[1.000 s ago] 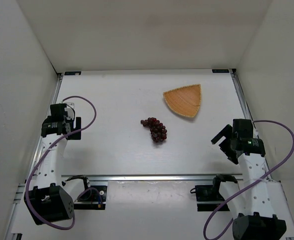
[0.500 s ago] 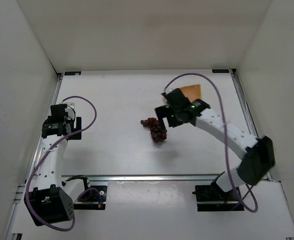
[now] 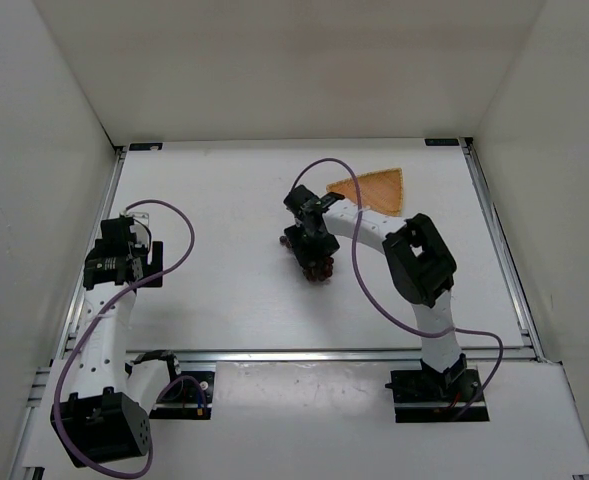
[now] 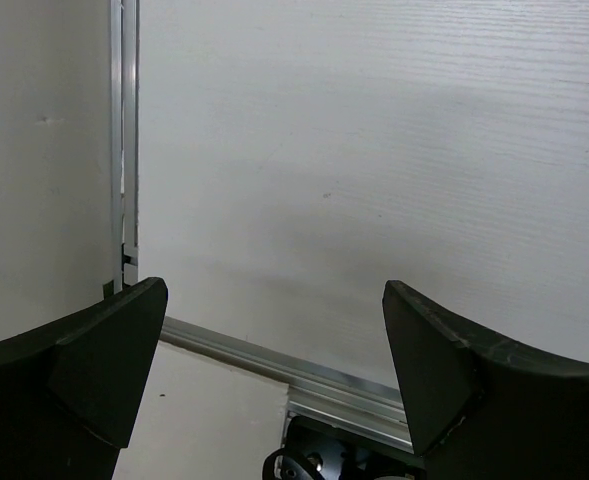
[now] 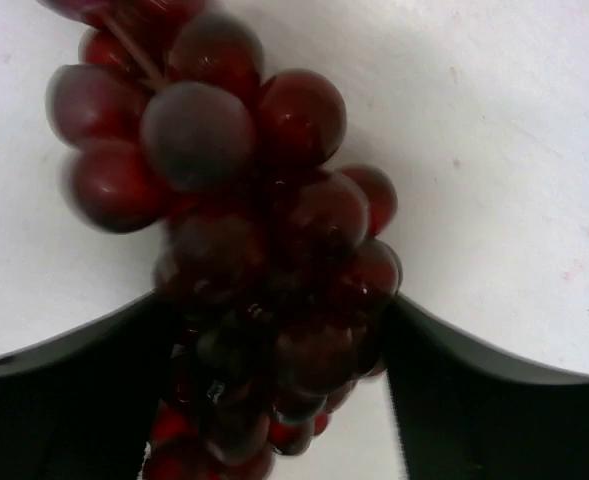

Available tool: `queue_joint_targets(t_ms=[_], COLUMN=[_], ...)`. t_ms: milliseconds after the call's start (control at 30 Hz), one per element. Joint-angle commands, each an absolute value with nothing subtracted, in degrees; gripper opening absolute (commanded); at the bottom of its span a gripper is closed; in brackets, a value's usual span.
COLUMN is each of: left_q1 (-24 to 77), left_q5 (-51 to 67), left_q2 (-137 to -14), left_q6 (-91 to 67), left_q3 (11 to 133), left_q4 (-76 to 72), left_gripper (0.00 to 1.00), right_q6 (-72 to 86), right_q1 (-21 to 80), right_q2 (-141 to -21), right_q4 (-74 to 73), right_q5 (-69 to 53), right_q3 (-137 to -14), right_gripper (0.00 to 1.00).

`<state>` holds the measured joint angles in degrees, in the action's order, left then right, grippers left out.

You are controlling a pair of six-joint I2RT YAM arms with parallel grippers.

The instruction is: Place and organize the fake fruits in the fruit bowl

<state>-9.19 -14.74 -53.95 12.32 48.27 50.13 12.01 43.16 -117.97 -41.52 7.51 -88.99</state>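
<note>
The right gripper (image 5: 279, 300) stands with its jaws wide apart, straddling the bunch of dark red grapes (image 5: 244, 150). Its black fingers (image 5: 64, 400) flank the lower berries on both sides, close against them, but the jaws are spread and have not clamped. The bunch lies on the white bench (image 3: 224, 200), with bare surface showing all round it in the right wrist view, and a thin stem runs among the upper berries.

From above, the right gripper (image 3: 309, 248) hangs over the bunch near the middle of the bench. It covers most of the grapes (image 3: 320, 268), and only a few berries peep out on the near side. The right arm reaches in from the near right, and its purple cable (image 3: 324, 165) loops toward the far edge.

The woven fruit bowl (image 3: 379, 187) sits toward the far right corner, apart from the grapes. Its near left side is hidden behind the arm, and no fruit shows in the part that can be seen.

The left gripper (image 4: 274, 290) is also spread wide, with nothing between its fingers. It hangs above bare bench by the left edge (image 3: 124, 240), and the near edge's aluminium rail (image 4: 344, 385) shows below it.
</note>
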Motion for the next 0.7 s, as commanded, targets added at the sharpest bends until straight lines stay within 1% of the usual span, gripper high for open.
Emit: queue_joint_targets(t_ms=[0,67,100,133,167,267,333,400,467,500,567,600,667], left_q1=[-8.96,-8.96,-8.96,-8.96,-8.96,-8.96,-8.96,-8.96,-8.96,-8.96,-8.96,-8.96,-8.96], left_q5=[-15.73,-15.73,-15.73,-15.73,-15.73,-16.26,-16.26,-16.26,-16.26,-16.26,-16.79,-16.79,-16.79], left_q2=[-52.91,-52.91,-52.91,-52.91,-52.91,-52.91,-52.91,-53.43,-53.44,-53.44,-53.44,-53.44,-53.44], left_q6=[13.1,13.1,13.1,13.1,13.1,13.62,13.62,13.62,13.62,13.62,13.62,13.62,13.62], left_q3=[47.9,47.9,47.9,47.9,47.38,47.37,47.37,47.37,47.37,47.37,47.37,47.37,47.37], left_q4=[50.27,50.27,50.27,50.27,50.27,50.27,50.27,50.27,50.27,50.27,50.27,50.27,50.27], left_gripper=[1.0,1.0,1.0,1.0,1.0,1.0,1.0,1.0,1.0,1.0,1.0,1.0,1.0], right_q6=[14.23,15.02,16.33,17.13,18.1,24.15,28.11,31.64,30.77,30.15,30.15,30.15,30.15], right_q1=[43.33,43.95,43.95,43.95,43.42,39.21,33.94,28.95,26.29,24.28,22.6,21.11,19.35], right_q2=[-119.62,-118.75,-117.78,-114.99,-113.22,-104.96,-100.66,-99.93,-102.2,-105.61,-109.49,-112.99,-115.74], right_q4=[-43.68,-43.68,-43.68,-43.68,-43.68,-39.65,-35.7,-32.89,-32.26,-33.13,-37.43,-38.83,-41.65], right_q5=[7.21,6.68,6.68,7.46,7.47,7.47,7.47,7.47,4.94,4.92,4.92,4.92,5.62], right_q3=[-94.3,-95.44,-95.45,-96.06,-96.06,-94.93,-94.04,-94.04,-97.45,-99.38,-106.3,-108.35,-112.22], right_gripper=[0.66,0.47,0.27,0.19,0.14,0.14,0.14,0.14,0.14,0.14,0.14,0.14,0.14])
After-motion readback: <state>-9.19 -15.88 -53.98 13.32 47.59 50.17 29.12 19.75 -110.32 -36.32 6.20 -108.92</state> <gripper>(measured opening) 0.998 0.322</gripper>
